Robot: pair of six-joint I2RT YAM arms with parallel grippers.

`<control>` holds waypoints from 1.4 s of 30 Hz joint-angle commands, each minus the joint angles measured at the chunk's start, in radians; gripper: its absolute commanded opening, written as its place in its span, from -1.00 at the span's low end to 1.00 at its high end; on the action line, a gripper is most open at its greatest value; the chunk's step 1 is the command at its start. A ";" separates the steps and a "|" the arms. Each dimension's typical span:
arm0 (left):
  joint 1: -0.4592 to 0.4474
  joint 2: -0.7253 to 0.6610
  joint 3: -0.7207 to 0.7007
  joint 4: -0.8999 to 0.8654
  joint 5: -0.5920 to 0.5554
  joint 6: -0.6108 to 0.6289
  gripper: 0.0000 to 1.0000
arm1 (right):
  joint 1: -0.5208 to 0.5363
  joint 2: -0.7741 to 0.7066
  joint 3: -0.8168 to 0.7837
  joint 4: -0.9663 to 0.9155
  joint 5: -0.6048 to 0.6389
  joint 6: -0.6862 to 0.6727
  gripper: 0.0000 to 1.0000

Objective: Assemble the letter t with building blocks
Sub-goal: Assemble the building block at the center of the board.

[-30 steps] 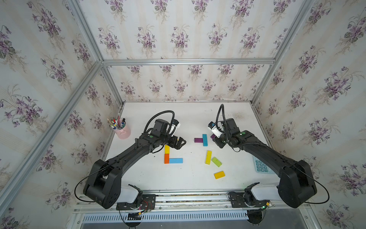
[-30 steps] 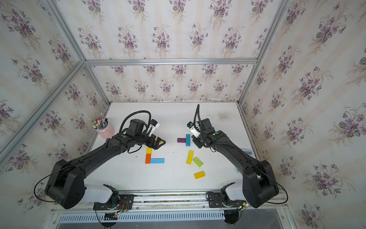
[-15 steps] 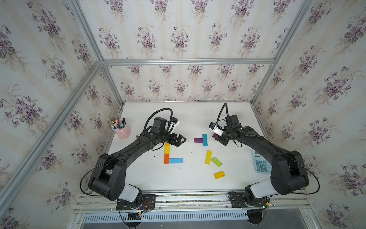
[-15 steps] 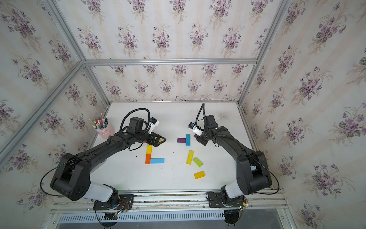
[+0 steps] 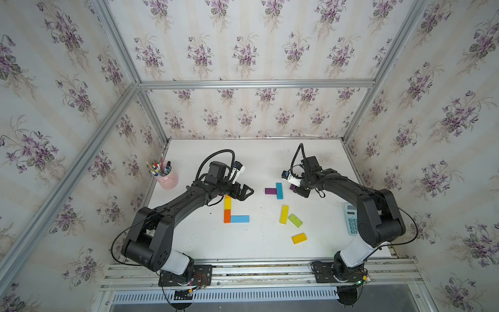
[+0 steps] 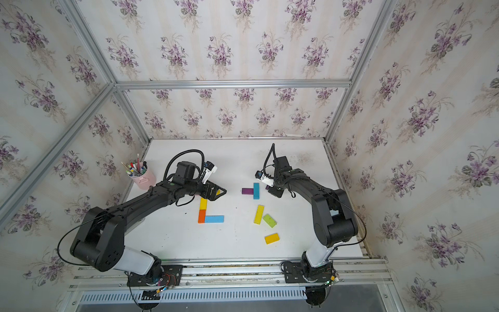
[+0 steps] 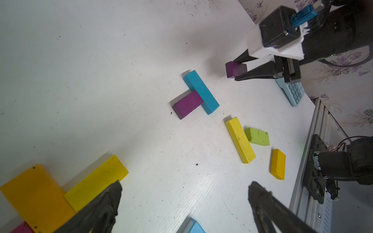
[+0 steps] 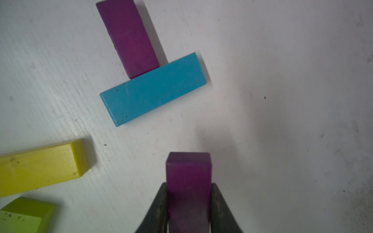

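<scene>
Right gripper (image 8: 189, 184) is clamped on a short purple block (image 8: 188, 167) beside the teal block (image 8: 153, 88), and the half-built t (image 5: 227, 202) lies just to its left, stem running front-to-back on the table (image 5: 189, 237), farther from the wide-open left gripper (image 7: 184, 184).

No legible text or numbers; markings on the calculator (image 7: 293, 93) and black base plate (image 7: 314, 167) too small.
</scene>
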 commanded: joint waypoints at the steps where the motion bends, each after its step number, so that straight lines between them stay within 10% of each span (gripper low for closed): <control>1: 0.000 0.008 -0.008 0.065 0.015 0.029 1.00 | 0.006 0.011 0.005 0.029 0.009 -0.061 -0.54; 25: -0.007 0.006 -0.246 0.518 0.090 0.076 1.00 | 0.031 0.169 0.084 -0.008 -0.005 -0.184 -0.54; 42: -0.010 -0.002 -0.233 0.476 0.063 0.077 1.00 | 0.047 0.191 0.072 -0.012 -0.051 -0.216 -0.47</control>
